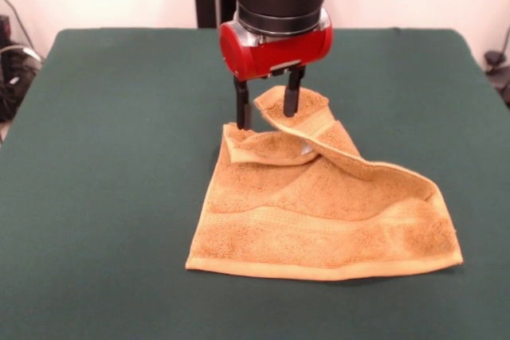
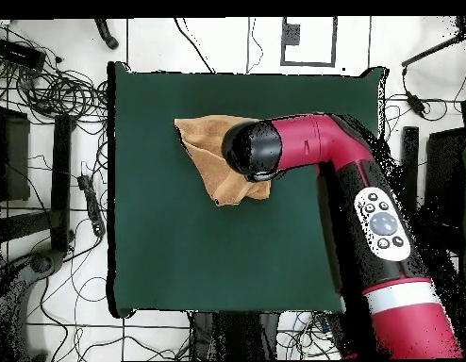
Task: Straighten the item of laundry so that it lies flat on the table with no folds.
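A: Start at the pincer [image 1: 268, 106]. What's it doing?

B: Its two black fingers [image 1: 241, 106] stand apart, above a raised fold of the towel [image 1: 319, 212]. The jaws are open and hold nothing that I can see. The tips are raised above the cloth, over the towel's far corner.

A: And the towel itself?

B: It lies on the green desk [image 1: 96, 197], about midway across it. The edge farthest from the pincer is flat and straight, with a woven band just inside it. The end under the pincer is the trouble: a corner is turned back over the body, and a ridge runs from there down toward the right-hand corner. From overhead the arm [image 2: 312, 141] covers much of it, so only a tan wedge shows [image 2: 204, 141].

A: So the step is unfolding that flap?

B: I'd judge so. Done well, the fingers should close on the top layer only, near the flap's hem, not through to the layer beneath. Then a small lift and a draw away from the flat edge, so the fold opens out.

A: Risk?

B: Pinching both layers would drag the whole towel. Terry on felt likely grips, which should help the flat end stay put.
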